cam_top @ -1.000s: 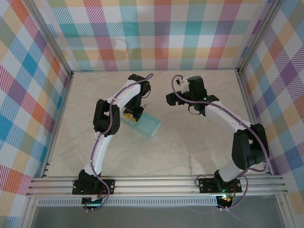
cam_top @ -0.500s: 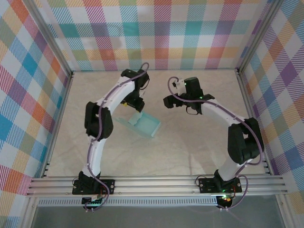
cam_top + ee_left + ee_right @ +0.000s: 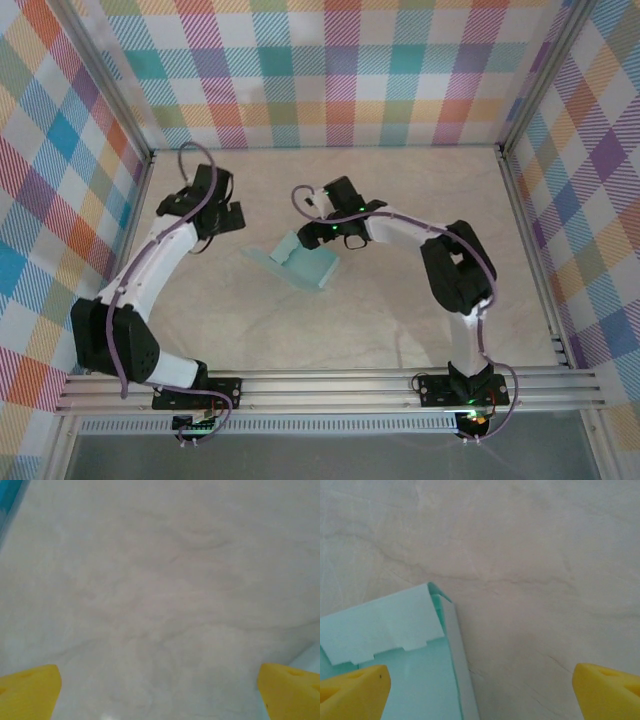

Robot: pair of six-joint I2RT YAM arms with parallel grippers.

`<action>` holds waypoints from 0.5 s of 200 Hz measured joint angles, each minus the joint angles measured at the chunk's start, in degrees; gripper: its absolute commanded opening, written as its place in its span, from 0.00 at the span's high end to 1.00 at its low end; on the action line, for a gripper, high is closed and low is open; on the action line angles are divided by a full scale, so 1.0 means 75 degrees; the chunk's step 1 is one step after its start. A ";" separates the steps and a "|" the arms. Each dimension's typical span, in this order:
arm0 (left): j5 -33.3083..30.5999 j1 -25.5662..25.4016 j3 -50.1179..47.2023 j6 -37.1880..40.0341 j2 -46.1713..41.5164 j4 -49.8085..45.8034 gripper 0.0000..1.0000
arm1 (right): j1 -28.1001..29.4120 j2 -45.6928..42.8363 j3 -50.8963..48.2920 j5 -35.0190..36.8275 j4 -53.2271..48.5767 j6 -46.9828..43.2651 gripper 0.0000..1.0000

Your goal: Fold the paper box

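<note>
The paper box (image 3: 303, 264) is a pale mint-teal card box lying flat near the table's middle, with a tabbed end flap (image 3: 385, 625) standing open at its far-left end. My right gripper (image 3: 310, 236) hangs over that end. In the right wrist view it (image 3: 480, 692) is open, and the box's corner (image 3: 437, 592) lies inside the left yellow fingertip (image 3: 352, 692). My left gripper (image 3: 228, 216) sits apart from the box, to its left. In the left wrist view it (image 3: 160, 695) is open over bare table.
The pale marbled tabletop (image 3: 400, 310) is walled by plaid panels (image 3: 60, 200) on three sides. An aluminium rail (image 3: 330, 388) with both arm bases runs along the near edge. Bare tabletop lies to the right of the box and in front of it.
My left gripper let go of the box, opened wide and swung away to the left. My right arm moved left and down over the box's far end.
</note>
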 measured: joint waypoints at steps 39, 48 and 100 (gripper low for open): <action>0.0396 0.0624 -0.1105 -0.0662 -0.0866 0.0166 0.00 | 0.0169 0.0970 0.0918 0.0460 -0.0388 0.0501 0.08; 0.0557 0.0629 -0.1241 -0.0755 -0.0880 0.0254 0.00 | 0.0119 0.1049 0.0973 0.0676 -0.0472 0.0632 0.09; 0.1437 0.0525 -0.1539 -0.0962 -0.0134 0.0787 0.00 | -0.0434 0.0717 0.0405 0.1705 -0.0694 0.1469 0.09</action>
